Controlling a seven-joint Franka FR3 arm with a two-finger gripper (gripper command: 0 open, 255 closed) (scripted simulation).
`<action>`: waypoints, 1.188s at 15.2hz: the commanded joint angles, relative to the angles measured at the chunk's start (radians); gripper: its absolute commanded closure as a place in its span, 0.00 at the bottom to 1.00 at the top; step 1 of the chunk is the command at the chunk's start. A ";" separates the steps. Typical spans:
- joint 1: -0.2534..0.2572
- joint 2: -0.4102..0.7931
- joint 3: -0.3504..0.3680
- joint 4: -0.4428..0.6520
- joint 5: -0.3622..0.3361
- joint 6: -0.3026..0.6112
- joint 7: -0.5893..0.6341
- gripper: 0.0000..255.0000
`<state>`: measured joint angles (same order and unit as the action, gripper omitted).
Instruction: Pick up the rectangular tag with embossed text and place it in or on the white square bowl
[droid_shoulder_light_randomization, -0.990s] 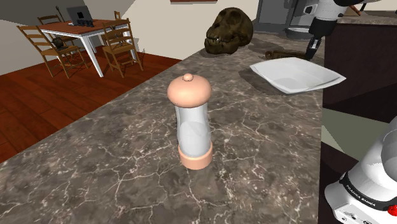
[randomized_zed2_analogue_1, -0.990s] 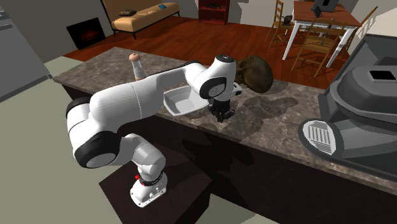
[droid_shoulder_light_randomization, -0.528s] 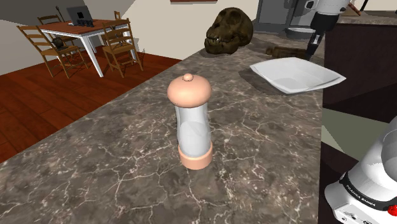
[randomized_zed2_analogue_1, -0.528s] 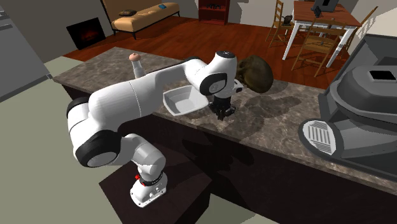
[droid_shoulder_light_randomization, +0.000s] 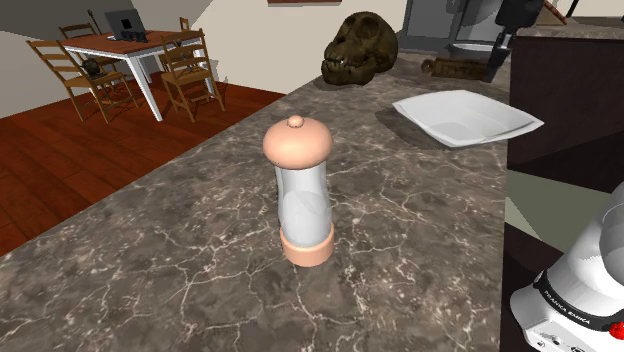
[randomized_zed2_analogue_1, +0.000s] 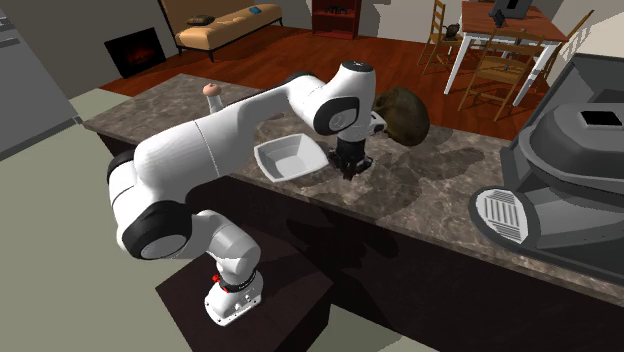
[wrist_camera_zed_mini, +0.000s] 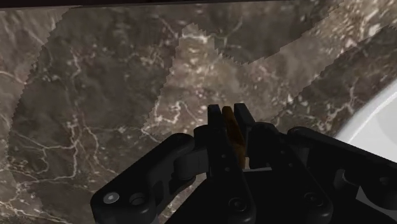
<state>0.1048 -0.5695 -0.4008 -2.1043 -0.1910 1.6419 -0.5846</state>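
A dark skull (randomized_zed2_analogue_1: 405, 115) crowds the gripper (randomized_zed2_analogue_1: 351, 171), white bowl (randomized_zed2_analogue_1: 290, 158) just beside.

Notes on the arm (randomized_zed2_analogue_1: 225, 135): smooth, glossy white shells are wrapping it, rounded and tube-like, with dark grey bands sitting at the joints. A black ring around the base link (droid_shoulder_light_randomization: 572, 300) is carrying small white lettering, and a red dot (randomized_zed2_analogue_1: 214, 279) is showing low on it. The hand (wrist_camera_zed_mini: 229, 118) is reading all black, blocky and matte. Round screw heads (wrist_camera_zed_mini: 112, 198) are catching light on its body, and two flat fingers (wrist_camera_zed_mini: 215, 124) are projecting from it.
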 joint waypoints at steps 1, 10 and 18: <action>0.003 0.007 0.004 0.031 0.004 -0.025 0.000 1.00; 0.014 0.049 0.011 0.187 0.021 -0.140 -0.010 1.00; 0.016 -0.070 0.124 0.113 0.038 -0.197 0.104 1.00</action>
<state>0.1184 -0.6219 -0.3009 -1.9759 -0.1605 1.4501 -0.5073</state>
